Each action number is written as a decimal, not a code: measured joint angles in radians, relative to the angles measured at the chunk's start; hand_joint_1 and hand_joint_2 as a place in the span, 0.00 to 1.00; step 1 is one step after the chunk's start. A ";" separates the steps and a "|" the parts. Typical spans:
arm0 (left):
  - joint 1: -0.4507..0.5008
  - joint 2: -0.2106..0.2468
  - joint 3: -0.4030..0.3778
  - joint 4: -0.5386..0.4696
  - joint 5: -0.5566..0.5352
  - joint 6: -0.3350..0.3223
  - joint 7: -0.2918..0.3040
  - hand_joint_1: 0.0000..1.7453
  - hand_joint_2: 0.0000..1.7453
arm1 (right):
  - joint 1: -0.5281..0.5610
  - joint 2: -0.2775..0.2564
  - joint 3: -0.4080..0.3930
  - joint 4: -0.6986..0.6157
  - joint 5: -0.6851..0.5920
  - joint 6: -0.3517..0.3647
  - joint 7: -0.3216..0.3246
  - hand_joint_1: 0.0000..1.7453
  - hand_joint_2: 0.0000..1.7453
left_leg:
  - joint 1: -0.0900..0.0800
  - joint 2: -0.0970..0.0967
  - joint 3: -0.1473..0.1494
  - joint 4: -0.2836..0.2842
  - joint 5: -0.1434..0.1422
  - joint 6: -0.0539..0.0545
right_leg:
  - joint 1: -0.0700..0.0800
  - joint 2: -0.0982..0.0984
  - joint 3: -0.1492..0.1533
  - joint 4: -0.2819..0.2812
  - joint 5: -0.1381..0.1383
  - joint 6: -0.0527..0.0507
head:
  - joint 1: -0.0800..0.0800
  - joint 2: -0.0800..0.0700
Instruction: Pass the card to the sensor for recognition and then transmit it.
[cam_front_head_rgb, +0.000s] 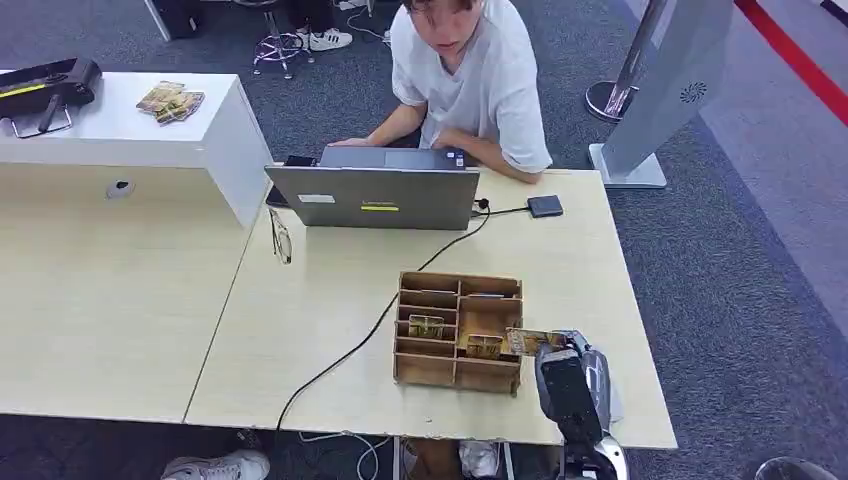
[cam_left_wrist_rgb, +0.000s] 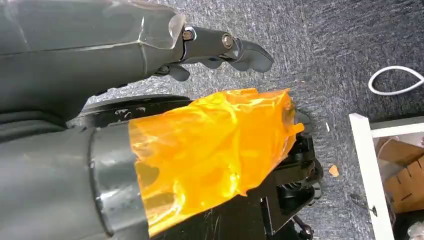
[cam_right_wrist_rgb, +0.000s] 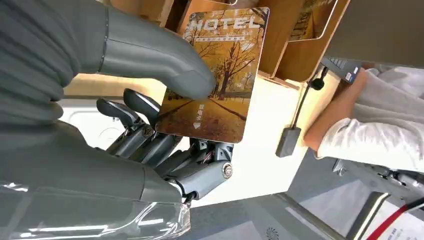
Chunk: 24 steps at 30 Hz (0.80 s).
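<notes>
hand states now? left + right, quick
Left hand: holds nothing, fingers open, hanging over the floor.
Right hand: holds the card, thumb on its face, beside the wooden organizer.

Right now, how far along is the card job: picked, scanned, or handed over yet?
Picked: the right hand pinches a HOTEL card between thumb and fingers, beside the wooden organizer, which has more cards in its slots. In hand: carrying it away from the organizer. Left: the small black sensor by the laptop is well ahead on the table, so scanning and handover to the person remain.
</notes>
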 joint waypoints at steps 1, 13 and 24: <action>0.000 0.000 0.000 0.000 0.000 0.000 0.000 0.00 0.00 | 0.000 0.001 -0.001 0.001 0.000 0.000 0.000 1.00 1.00 | 0.000 0.000 0.000 0.000 0.000 0.000 | 0.000 0.000 0.000 0.000 0.000 0.000 | 0.000 0.000; 0.000 0.000 0.000 0.000 0.002 0.000 0.000 0.00 0.00 | 0.002 0.002 -0.012 0.004 -0.006 0.000 0.000 1.00 1.00 | 0.000 0.000 0.000 0.000 0.000 0.000 | 0.000 0.000 0.000 0.000 0.000 0.000 | 0.000 0.000; 0.000 0.000 0.000 0.000 0.005 0.000 0.000 0.00 0.00 | 0.011 0.002 -0.040 0.011 -0.015 0.000 0.000 1.00 1.00 | 0.000 0.000 0.000 0.000 0.000 0.000 | 0.000 0.000 0.000 0.000 0.000 0.000 | 0.000 0.000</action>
